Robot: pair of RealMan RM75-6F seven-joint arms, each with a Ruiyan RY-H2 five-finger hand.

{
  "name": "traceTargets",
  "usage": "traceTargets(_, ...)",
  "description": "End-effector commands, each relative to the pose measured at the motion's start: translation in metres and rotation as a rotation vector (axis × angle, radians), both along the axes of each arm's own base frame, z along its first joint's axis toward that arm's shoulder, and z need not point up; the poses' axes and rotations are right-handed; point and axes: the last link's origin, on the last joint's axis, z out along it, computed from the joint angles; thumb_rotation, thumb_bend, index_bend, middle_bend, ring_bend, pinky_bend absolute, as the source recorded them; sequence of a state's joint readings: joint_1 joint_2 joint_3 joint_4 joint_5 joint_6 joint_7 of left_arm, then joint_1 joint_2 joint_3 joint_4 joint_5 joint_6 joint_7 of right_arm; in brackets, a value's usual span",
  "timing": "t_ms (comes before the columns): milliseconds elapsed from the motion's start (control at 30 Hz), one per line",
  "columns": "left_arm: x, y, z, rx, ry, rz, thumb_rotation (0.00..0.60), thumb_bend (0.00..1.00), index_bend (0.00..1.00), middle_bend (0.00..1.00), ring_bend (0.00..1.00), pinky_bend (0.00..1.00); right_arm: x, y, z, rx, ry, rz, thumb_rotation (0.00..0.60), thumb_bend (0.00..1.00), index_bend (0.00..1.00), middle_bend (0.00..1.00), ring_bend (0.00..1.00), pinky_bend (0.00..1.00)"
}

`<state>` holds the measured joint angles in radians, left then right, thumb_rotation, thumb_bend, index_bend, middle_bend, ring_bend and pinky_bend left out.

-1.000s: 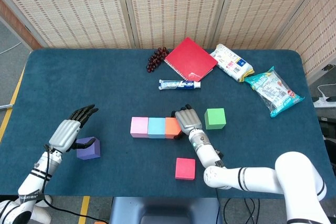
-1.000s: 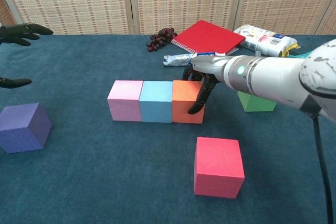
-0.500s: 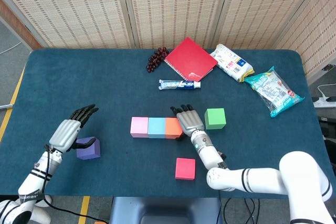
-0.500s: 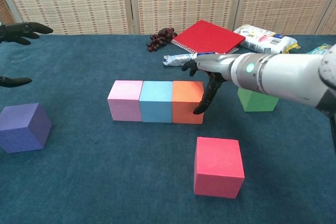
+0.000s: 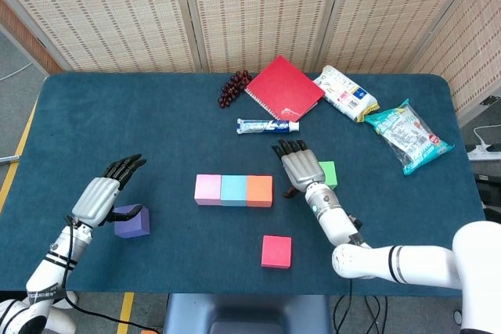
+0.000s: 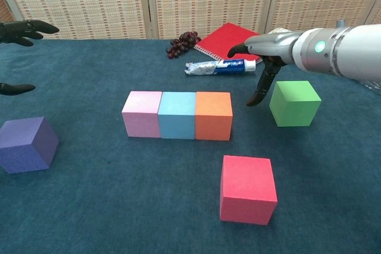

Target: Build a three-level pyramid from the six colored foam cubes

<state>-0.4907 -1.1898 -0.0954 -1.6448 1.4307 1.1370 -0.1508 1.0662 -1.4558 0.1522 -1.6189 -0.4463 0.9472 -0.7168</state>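
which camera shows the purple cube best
The chest view: the purple cube appears large and unobstructed, with three faces visible. In the head view the purple cube is small, and the left hand covers part of it.

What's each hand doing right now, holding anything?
Left hand: open, above the purple cube, holding nothing.
Right hand: open, beside the green cube, holding nothing.

Right hand (image 6: 265, 63) left orange cube (image 6: 213, 115), moved beside green cube (image 6: 294, 103).
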Motion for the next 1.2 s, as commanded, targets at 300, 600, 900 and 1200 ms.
traceTargets(300,-0.005,0.000,0.002,0.002,0.005,0.021,0.600,0.31,0.06,0.00,0.00,0.09,0.011,-0.015,-0.035,0.007,-0.022,0.008,0.600,0.24,0.00,0.04,0.00,0.00)
traceTargets(600,-0.011,-0.001,0.005,0.009,0.006,0.033,0.600,0.31,0.06,0.00,0.00,0.09,0.019,-0.017,-0.043,0.011,-0.028,0.015,0.600,0.24,0.00,0.04,0.00,0.00)
traceTargets(900,-0.021,-0.006,0.007,0.009,0.072,0.030,0.600,0.31,0.07,0.00,0.00,0.09,0.011,-0.006,-0.003,-0.034,-0.053,0.045,0.600,0.24,0.00,0.04,0.00,0.00)
traceTargets(1200,-0.034,-0.035,0.003,-0.019,0.160,0.034,0.600,0.31,0.09,0.03,0.00,0.09,-0.031,0.015,0.087,-0.182,-0.134,0.032,0.600,0.24,0.00,0.04,0.00,0.00)
